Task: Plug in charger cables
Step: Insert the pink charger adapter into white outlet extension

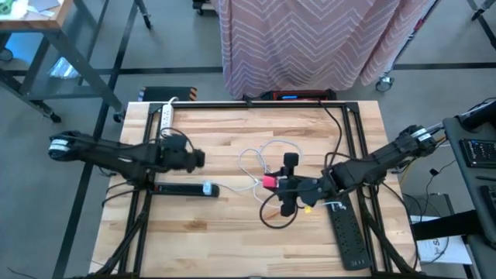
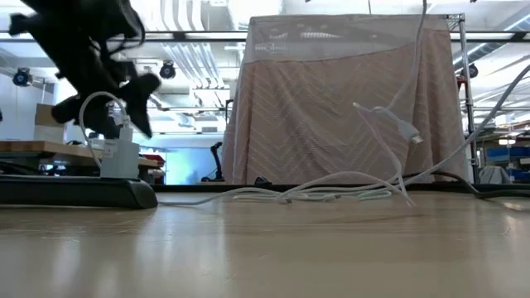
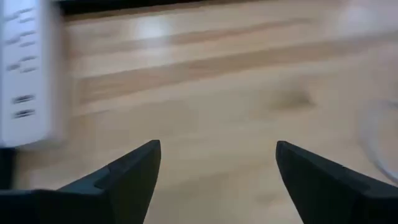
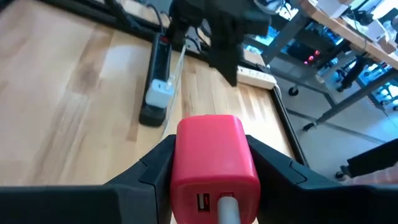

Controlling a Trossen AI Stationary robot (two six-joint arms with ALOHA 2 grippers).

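My right gripper [image 1: 276, 184] is near the table's middle, shut on a red plug block [image 4: 214, 158] with a white charger cable [image 4: 227, 210] plugged into it. More white charger cables [image 1: 260, 159] lie looped on the wood, and one connector end [image 2: 411, 132] sticks up. A light blue plug block [image 1: 208, 188] sits in the end of a black power strip [image 1: 180, 188] at the left. My left gripper [image 1: 198, 160] hovers open just beyond that strip, nothing between its fingers [image 3: 134, 168]. My right gripper pinches the red plug block by two opposite sides [image 4: 180, 163] between its two fingers. The fingers come roughly level from the table's right side. The block's USB face, with the white cord in it, points back toward the wrist. The block appears lifted clear of the table.
A white power strip [image 1: 167, 116] lies at the far left of the table, and a second black power strip [image 1: 349, 232] at the near right. A thick black cord [image 1: 273, 218] loops below my right gripper. A pink draped frame [image 1: 310, 43] stands behind the table.
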